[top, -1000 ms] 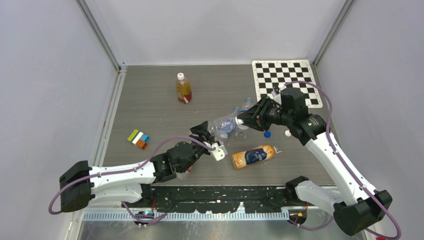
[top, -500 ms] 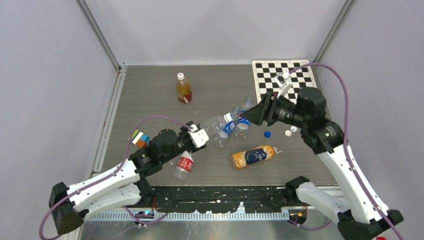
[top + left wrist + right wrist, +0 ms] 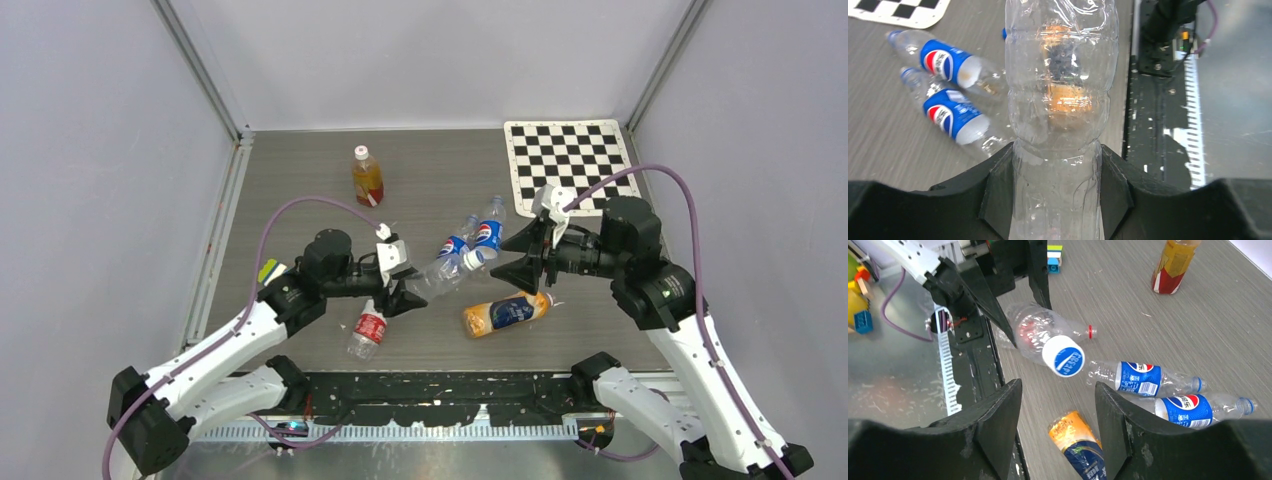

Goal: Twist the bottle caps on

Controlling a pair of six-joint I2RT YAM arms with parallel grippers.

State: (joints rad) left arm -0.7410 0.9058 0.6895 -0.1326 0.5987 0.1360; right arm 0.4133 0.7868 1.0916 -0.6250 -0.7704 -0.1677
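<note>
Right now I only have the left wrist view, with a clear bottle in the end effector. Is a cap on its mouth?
Observer: Yes, the right wrist view shows a white cap on the mouth of the clear bottle.
Operator: Is the right end effector gripping it?
Observer: No, the right end effector is open, and the cap sits beyond its fingertips, untouched.
Operator: Any bottle standing upright?
Observer: One, the amber bottle stands at the back, with a pale cap on.

A robotics lab cell: grey enclosure walls (image 3: 100, 150), aluminium posts (image 3: 200, 70), checkerboard calibration board (image 3: 572, 165)
</note>
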